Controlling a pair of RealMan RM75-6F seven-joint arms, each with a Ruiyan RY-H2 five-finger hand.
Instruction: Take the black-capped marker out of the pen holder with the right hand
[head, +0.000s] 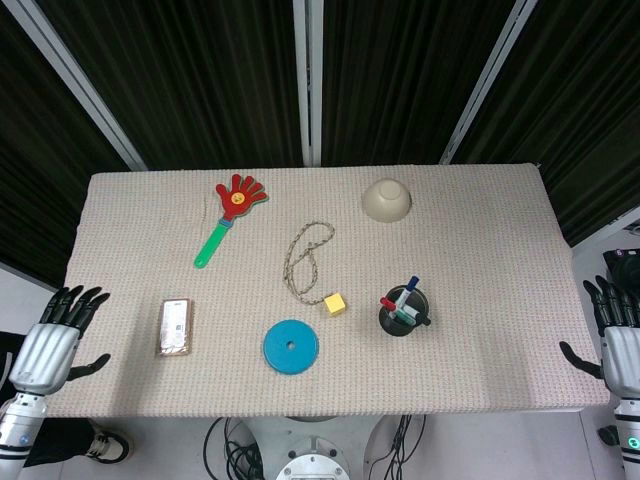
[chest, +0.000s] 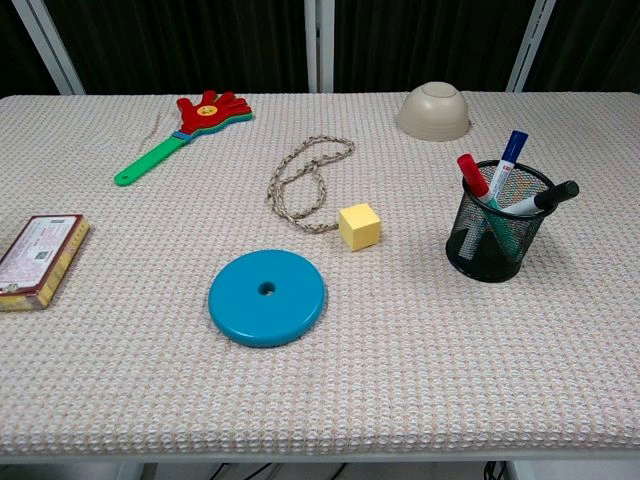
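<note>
Desk (head: 480, 330): pen holder (head: 404, 315) right-centre, black-capped marker (chest: 545, 196) inside. Right hand (head: 618, 325), left hand (head: 60, 330) at edges, fingers spread, empty.

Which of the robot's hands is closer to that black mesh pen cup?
The right hand. It hangs open past the table's right edge, on the side where the pen holder stands. The left hand waits open off the far left edge.
</note>
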